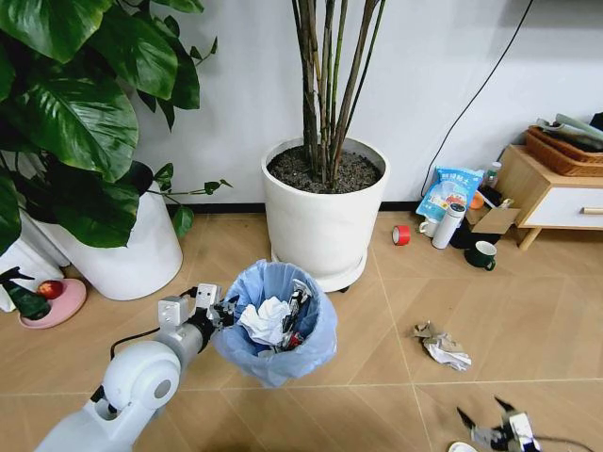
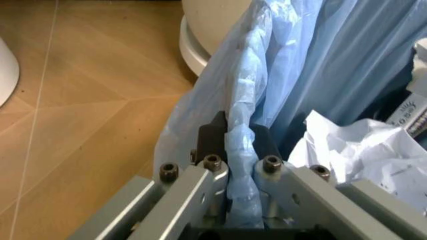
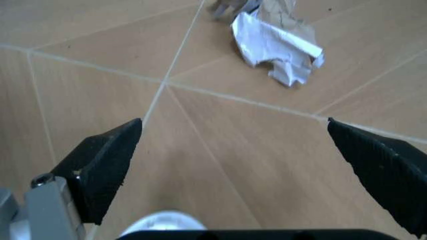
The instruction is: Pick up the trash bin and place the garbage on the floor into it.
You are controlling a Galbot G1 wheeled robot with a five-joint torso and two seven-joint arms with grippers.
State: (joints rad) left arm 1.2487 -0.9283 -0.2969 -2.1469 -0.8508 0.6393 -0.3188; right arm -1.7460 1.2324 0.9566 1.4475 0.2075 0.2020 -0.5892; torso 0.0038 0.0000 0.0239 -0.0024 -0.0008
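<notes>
From the head camera, your left claw [image 1: 219, 311] holds the trash bin [image 1: 276, 320] by its left rim, off the floor; crumpled paper [image 1: 441, 346] lies to the right, your right claw [image 1: 492, 421] near it. At the left wrist, the pads [image 2: 212, 135] pinch the bag-lined rim; keep it level. At the right wrist, the jaws stand wide apart; descend straight over the wad [image 3: 275, 46].
</notes>
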